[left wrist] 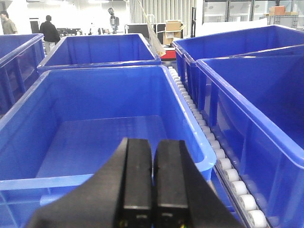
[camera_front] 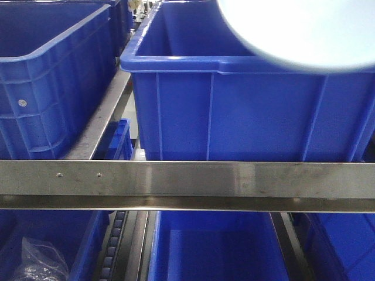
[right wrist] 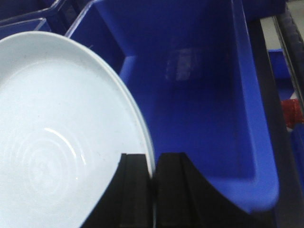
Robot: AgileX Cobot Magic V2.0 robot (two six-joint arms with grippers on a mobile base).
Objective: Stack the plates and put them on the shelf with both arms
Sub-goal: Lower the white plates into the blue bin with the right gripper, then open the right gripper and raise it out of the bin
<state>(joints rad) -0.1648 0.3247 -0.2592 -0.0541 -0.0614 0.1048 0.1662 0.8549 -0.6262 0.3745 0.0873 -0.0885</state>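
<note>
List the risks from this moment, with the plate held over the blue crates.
1. The right gripper pinches the plate only at its rim, so the glossy plate might slip or tip into the blue crate beneath.
2. The plate hangs above the crate, not the steel rail; lowering here could clip the crate's rim.
3. The left gripper is shut and empty, giving no support.

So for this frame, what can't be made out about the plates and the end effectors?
- Plate count: the right wrist view shows one plate cut off by the left and bottom edges; a second beneath it would be hidden.
- Front view: the plate is blurred and cropped at the top; neither end effector shows.
- Left end effector: fingers together, nothing visibly held.
- Right end effector: pinches the plate rim; fingertips in view.
</note>
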